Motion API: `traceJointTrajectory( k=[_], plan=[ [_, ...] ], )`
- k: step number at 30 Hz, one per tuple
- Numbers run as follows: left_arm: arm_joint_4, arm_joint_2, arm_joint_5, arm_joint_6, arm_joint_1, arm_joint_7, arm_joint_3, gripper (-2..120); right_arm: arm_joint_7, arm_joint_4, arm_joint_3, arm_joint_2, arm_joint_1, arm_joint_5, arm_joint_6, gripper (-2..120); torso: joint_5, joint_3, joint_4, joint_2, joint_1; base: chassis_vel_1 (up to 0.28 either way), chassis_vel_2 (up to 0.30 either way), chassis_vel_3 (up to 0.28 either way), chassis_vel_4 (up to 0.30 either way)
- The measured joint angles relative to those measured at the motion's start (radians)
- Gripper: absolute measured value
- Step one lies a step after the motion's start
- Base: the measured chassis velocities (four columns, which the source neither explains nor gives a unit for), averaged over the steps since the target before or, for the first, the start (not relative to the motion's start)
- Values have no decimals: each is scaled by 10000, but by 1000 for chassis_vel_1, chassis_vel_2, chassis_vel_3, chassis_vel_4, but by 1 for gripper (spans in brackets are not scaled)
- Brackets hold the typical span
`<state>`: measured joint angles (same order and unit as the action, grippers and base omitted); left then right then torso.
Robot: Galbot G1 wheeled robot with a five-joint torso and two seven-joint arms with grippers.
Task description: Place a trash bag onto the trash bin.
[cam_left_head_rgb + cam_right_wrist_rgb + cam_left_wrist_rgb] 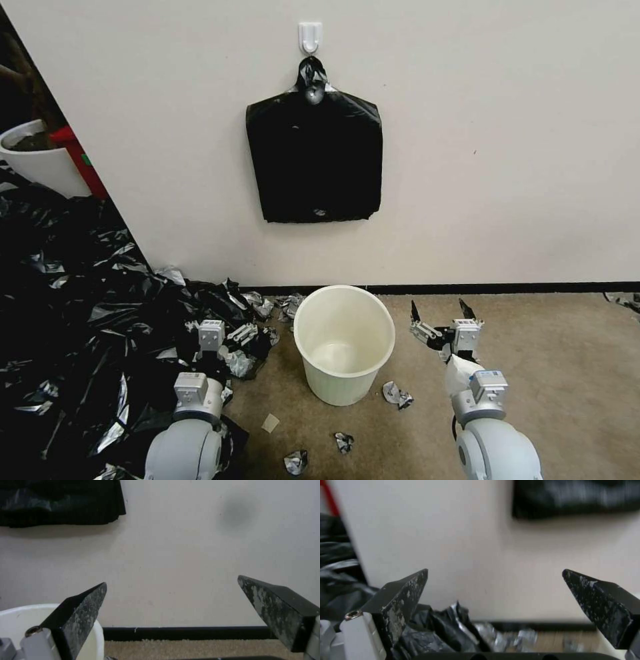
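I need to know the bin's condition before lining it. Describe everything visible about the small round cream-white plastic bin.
The small round cream-white plastic bin stands upright on the tan carpet, just in front of the wall's black baseboard. Its smooth sides taper downward from a rolled rim; it has no lid, handle or liner, and its inside looks bare. Crumpled black bags lie near its left side; small foil-like scraps lie by its base. The open left gripper and open right gripper flank it without touching.

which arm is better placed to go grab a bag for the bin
Left, probably. The left gripper hangs open at the edge of the heap of black bags, left of the trash bin. The right gripper, also open, is over bare carpet.
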<state>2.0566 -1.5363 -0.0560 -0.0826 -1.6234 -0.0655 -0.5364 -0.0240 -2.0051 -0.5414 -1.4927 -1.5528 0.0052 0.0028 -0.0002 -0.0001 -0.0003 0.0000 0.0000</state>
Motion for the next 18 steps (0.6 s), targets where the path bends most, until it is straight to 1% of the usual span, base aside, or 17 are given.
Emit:
traceJointTrajectory(
  k=[1,2,3,4,5,6,7,8,9,10,11,15,16,18],
  plan=[
    [154,-101,-147,-229,-207,-187,42,100,-87,-28,38,34,-15,28,16,100,2,1,1,0,0,0,0,0,0],
    [367,-235,-349,-540,-492,-446,86,100,-260,-90,112,109,-43,83,52,100,6,1,7,0,0,0,0,0,0],
    [578,-300,-438,-852,-727,-520,20,100,-696,-255,295,301,-109,228,156,100,2,0,10,1,0,0,0,0,0],
    [578,-300,-438,-852,-727,-520,20,100,-696,-255,295,301,-109,228,156,100,2,0,10,1,0,0,0,0,0],
    [741,-235,-235,-1218,-837,-369,-255,100,-1359,-503,546,584,-222,446,304,100,6,0,5,0,0,0,0,0,0],
    [787,-197,-90,-1349,-857,-262,-341,100,-1757,-647,723,747,-285,582,392,100,5,0,4,0,0,0,0,0,0],
    [841,-160,16,-1441,-872,-170,-436,100,-1942,-687,869,877,-305,576,609,100,-7,0,-1,1,0,0,0,0,0],
    [841,-160,16,-1441,-872,-170,-436,100,-1942,-687,869,877,-305,576,609,100,-7,0,-1,1,0,0,0,0,0],
    [944,-106,117,-1539,-876,-50,-548,100,-1921,-524,1172,967,-116,386,997,100,-2,0,1,0,0,0,0,0,0],
    [1013,-72,185,-1605,-879,14,-651,100,-1883,-405,1290,988,27,245,1158,100,13,0,4,0,0,0,0,0,0],
    [1071,-38,299,-1678,-879,114,-752,100,-1758,-274,1388,994,160,89,1250,100,0,0,5,0,0,0,0,0,0],
    [1154,-2,469,-1765,-878,290,-885,100,-1540,-52,1520,1008,385,-58,1380,100,4,0,2,0,0,0,0,0,0],
    [1169,6,505,-1769,-877,361,-884,100,-1291,187,1612,1043,622,-61,1602,100,-1,0,1,0,0,0,0,0,0],
    [1057,5,413,-1828,-816,368,-807,100,-1025,683,1868,1080,1175,99,2074,100,3,1,1,0,0,0,0,0,0]
  ],
)
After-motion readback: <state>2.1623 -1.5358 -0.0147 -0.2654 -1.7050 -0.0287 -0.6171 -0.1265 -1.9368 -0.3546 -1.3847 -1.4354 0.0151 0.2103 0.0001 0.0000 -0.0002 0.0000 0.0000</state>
